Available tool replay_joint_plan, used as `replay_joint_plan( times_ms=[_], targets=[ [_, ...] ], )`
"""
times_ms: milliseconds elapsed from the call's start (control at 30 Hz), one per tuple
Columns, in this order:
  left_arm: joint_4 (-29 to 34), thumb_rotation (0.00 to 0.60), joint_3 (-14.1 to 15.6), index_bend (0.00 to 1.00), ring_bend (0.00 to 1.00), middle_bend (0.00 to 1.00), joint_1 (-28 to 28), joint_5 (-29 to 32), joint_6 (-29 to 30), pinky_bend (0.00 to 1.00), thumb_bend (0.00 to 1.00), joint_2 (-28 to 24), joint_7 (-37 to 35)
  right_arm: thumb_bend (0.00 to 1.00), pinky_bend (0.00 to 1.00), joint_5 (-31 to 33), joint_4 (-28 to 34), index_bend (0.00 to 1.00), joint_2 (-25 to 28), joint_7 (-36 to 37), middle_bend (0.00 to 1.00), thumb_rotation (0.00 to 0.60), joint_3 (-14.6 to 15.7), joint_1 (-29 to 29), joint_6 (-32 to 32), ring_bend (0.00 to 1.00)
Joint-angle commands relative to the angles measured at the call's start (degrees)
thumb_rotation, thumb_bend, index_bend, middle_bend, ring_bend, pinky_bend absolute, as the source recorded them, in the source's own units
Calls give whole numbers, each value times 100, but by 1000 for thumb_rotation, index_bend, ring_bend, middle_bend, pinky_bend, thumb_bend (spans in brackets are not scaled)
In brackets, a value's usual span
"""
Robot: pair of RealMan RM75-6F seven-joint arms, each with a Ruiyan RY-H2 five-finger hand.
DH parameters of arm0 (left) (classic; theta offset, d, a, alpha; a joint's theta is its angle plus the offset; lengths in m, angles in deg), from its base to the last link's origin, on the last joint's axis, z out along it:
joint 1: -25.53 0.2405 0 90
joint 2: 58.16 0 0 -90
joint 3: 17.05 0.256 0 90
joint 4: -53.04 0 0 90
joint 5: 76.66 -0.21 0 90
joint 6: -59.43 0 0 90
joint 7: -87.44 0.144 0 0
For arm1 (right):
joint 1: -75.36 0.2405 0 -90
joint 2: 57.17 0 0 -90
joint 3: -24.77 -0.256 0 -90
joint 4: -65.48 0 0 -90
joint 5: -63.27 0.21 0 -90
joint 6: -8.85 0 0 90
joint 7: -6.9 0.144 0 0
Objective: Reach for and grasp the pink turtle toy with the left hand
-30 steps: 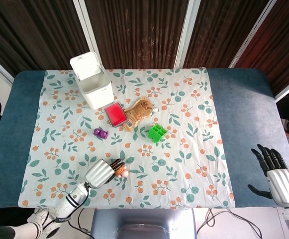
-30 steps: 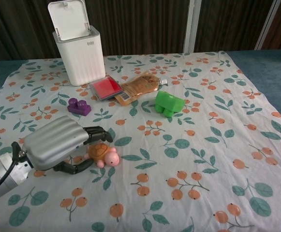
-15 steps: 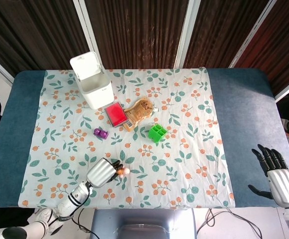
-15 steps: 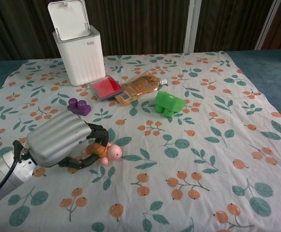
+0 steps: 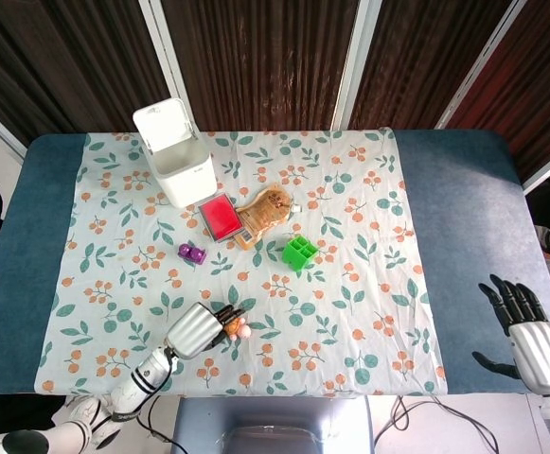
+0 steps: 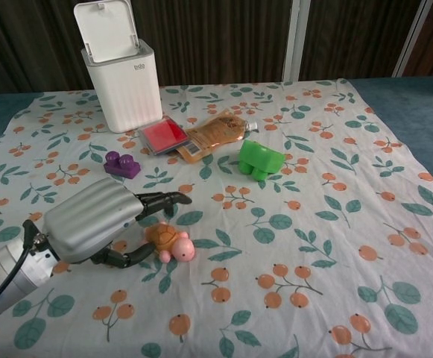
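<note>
The left hand (image 6: 89,224) lies low on the surface (image 6: 335,224), fingers (image 6: 160,200) spread and stretched out over the pink turtle toy (image 6: 170,242), which sits on the floral cloth just at the hand's 4 o'clock, ungripped. The right hand (image 5: 530,340) hovers over the far right edge, fingers apart, holding nothing.

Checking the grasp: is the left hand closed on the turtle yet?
No. Left hand is open; its fingers stretch past the turtle, which lies on the cloth.
</note>
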State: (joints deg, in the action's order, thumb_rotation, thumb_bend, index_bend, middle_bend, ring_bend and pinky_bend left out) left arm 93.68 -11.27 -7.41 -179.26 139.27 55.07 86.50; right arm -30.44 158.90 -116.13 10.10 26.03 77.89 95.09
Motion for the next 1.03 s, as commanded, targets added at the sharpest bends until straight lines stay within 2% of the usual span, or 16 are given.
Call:
replay_joint_plan(
  times_ms=[33, 233, 267, 300, 333, 367, 400, 433, 500, 600, 633, 667, 800, 1033],
  targets=[
    [694, 600, -11, 0, 999, 119, 0, 23, 27, 1000, 384, -371, 266, 214, 0, -34, 4, 0, -7, -19, 0, 600, 15, -12, 25, 0],
    [1351, 600, 16, 0, 983, 96, 41, 28, 48, 1000, 381, -713, 424, 214, 0, -78, 19, 0, -3, -29, 0, 600, 39, -33, 58, 0],
    [1616, 600, 11, 0, 965, 91, 59, 37, 69, 1000, 380, -872, 495, 214, 0, -114, 21, 0, 12, -25, 0, 600, 54, -30, 59, 0],
    [1876, 600, -33, 0, 902, 84, 113, 35, 241, 1000, 380, -1070, 586, 214, 0, -145, 29, 0, 18, -16, 0, 600, 65, -33, 71, 0],
    [2458, 600, -15, 0, 800, 77, 374, 94, 629, 985, 379, -1614, 715, 214, 0, -201, 26, 0, 21, -20, 0, 600, 84, -39, 97, 0],
    [2926, 600, 77, 0, 706, 70, 524, 168, 693, 948, 379, -2012, 790, 214, 0, -228, 17, 0, 22, -22, 0, 600, 95, -42, 106, 0],
    [3352, 600, 157, 0, 521, 57, 652, 273, 711, 824, 378, -2407, 859, 214, 0, -248, 11, 0, 22, -26, 0, 600, 105, -45, 111, 0],
    [3845, 600, 263, 0, 381, 50, 836, 424, 775, 690, 377, -2896, 890, 214, 0, -263, 6, 0, 24, -40, 0, 600, 118, -46, 106, 0],
    [4415, 600, 464, 0, 225, 47, 1157, 718, 897, 496, 377, -3570, 411, 214, 0, -272, 9, 0, 20, -104, 0, 600, 139, -47, 75, 0],
    [4491, 600, 644, 0, 107, 45, 1540, 957, 1122, 270, 376, -4041, -557, 214, 0, -282, 37, 0, -13, -223, 0, 600, 157, -58, 58, 0],
    [4313, 600, 618, 0, 87, 45, 1701, 996, 1315, 220, 376, -4062, -842, 214, 0, -295, 45, 0, -38, -277, 0, 600, 164, -66, 64, 0],
    [4182, 600, 575, 0, 72, 47, 1777, 1051, 1371, 194, 377, -4059, -832, 214, 0, -310, 49, 0, -59, -313, 0, 600, 169, -74, 77, 0],
    [4019, 600, 442, 0, 17, 37, 1934, 1064, 1468, 149, 375, -4064, -645, 214, 0, -367, 47, 0, -136, -411, 0, 600, 186, -94, 112, 0],
    [4146, 600, 276, 0, 6, 33, 2140, 1055, 1521, 135, 374, -4170, -416, 214, 0, -287, 2, 0, -214, -466, 0, 600, 125, -65, 73, 0]
  ],
)
